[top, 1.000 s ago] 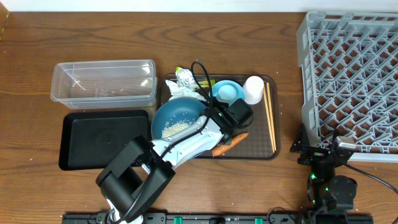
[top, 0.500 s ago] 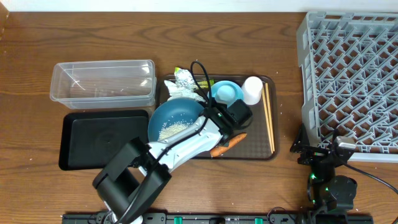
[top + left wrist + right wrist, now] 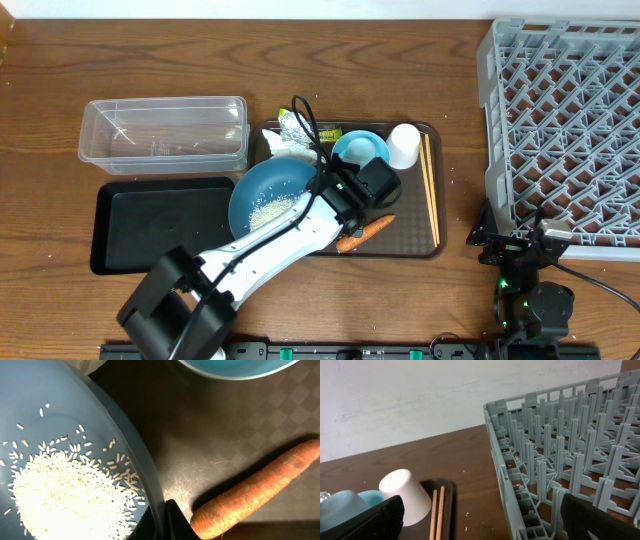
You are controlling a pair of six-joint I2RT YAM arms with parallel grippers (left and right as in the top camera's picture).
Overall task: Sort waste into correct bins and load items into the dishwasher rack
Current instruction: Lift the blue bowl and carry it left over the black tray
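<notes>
The left gripper pinches the right rim of the big dark-blue bowl at centre frame. In the left wrist view its dark fingers are clamped on the rim at the bottom edge. Loose white rice lies heaped inside. The bowl overhangs the left edge of the brown serving tray, reaching toward the black tray at lower left. The clear tub stands above that tray.

On the serving tray are the carrot, the small light-blue bowl, the white cup and the chopsticks. The tissue and foil wrapper lie at its upper left corner.

At lower right, the right gripper hangs with jaws spread wide and empty, beside the grey dishwasher rack.
</notes>
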